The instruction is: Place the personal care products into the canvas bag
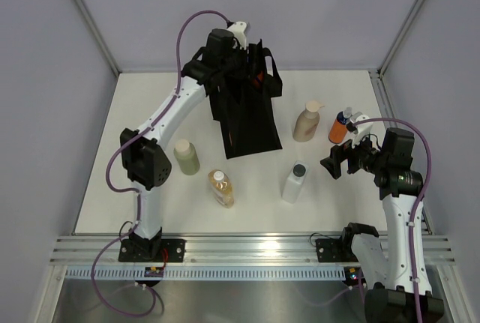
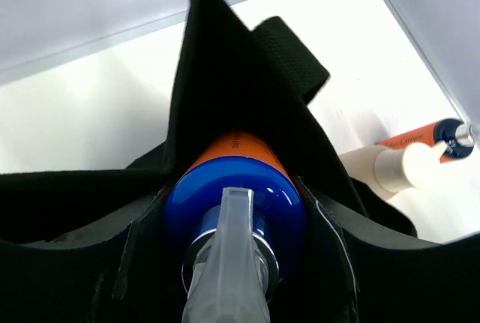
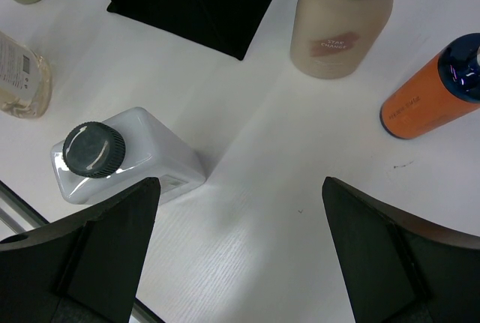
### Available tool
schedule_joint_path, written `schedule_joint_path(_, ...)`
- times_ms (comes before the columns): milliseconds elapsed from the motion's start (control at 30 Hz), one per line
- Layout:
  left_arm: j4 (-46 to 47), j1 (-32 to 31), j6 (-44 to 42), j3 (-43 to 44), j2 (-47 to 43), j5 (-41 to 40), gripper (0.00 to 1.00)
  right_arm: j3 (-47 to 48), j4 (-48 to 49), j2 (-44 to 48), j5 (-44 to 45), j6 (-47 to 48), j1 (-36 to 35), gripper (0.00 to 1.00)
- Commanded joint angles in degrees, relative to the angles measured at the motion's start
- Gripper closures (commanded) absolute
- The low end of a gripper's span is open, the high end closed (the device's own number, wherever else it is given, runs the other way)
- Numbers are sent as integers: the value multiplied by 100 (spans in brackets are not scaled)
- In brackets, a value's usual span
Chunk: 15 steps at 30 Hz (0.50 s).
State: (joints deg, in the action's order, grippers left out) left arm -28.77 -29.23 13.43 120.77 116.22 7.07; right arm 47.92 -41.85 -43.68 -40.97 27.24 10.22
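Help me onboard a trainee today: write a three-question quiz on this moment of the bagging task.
1. Multiple choice: how many bottles are on the table outside the canvas bag? A. three B. five C. six
2. True or false: the right gripper is shut on the clear bottle with the black cap.
3. Short answer: which bottle does the left wrist view show in the bag's opening?

Key
1. B: pale olive bottle, amber bottle, clear bottle, beige pump bottle, orange bottle.
2. False: its jaws stand wide open above the table, holding nothing.
3. The small blue-orange bottle.
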Motion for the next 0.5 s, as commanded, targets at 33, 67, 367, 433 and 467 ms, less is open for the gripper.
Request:
schedule_joint_path(33,680,67,713,360,-30,-224,83,-20,115,0,116,35,-20,1)
schedule_joint_path(67,654,58,757,342,-30,-206,83,-20,106,0,116,35,-11,0)
schedule_joint_path(367,751,67,714,-493,75,233,50,-11,106,-26,124,35,-11,1)
schedule_joint_path(433,707,67,687,-476,119,321,42,-11,115,-35,133,35,-11,0)
schedule_joint_path(467,698,67,678,-467,146,321,39,-11,115,-35,133,35,-11,1)
